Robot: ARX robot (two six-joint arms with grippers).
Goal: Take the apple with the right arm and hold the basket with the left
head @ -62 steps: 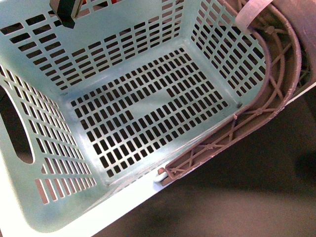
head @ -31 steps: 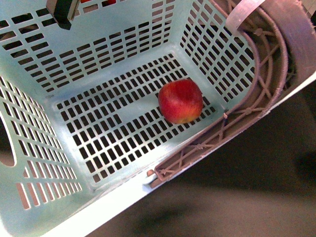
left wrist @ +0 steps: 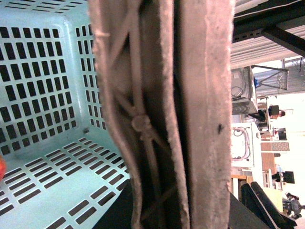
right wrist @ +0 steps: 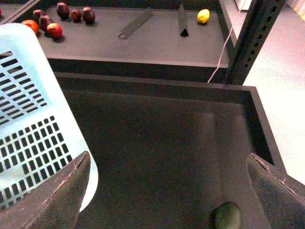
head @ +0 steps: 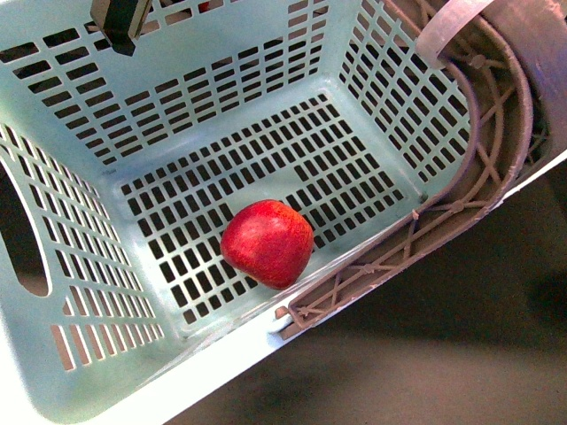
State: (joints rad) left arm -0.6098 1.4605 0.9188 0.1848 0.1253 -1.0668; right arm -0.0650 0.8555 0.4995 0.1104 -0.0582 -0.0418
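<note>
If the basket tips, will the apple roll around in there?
Probably yes: the apple is round and lies loose on the basket floor, by the near wall. Its skin looks smooth, so it may slide too. The slotted floor might slow it slightly.

The left claw [left wrist: 153,119] is clamping the basket [left wrist: 43,71] handle between its fingers. The right claw [right wrist: 169,195] is hanging spread wide.

No readable text or labels.
</note>
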